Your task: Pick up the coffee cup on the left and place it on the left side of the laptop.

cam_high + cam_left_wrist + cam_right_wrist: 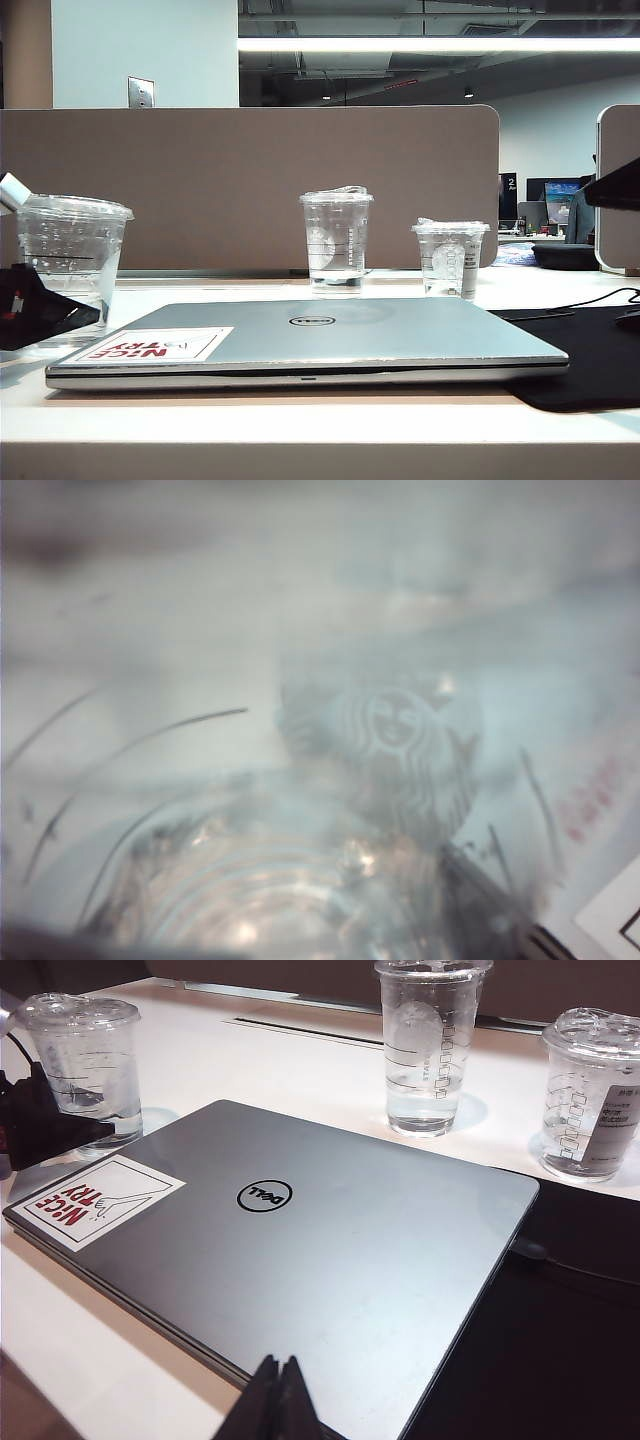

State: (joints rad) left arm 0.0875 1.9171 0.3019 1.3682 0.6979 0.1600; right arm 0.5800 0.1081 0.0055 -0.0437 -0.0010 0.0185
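The coffee cup (72, 255), clear with ring lines and a flat lid, stands upright on the white table just left of the laptop (330, 335). It also shows in the right wrist view as the coffee cup (85, 1060) beside the silver laptop (300, 1250). My left gripper (80, 308) reaches in from the left at the cup's lower part, with one black finger (45, 312) in front of it. The left wrist view is a blur of the cup's clear wall (260, 880), so the grip is unclear. My right gripper (279, 1363) hangs shut and empty in the air to the right of the laptop.
A taller clear cup (336, 240) and a short clear cup (450, 258) stand behind the laptop. A black mat (590, 360) with a cable lies to its right. A brown partition (250, 180) closes off the table's far side.
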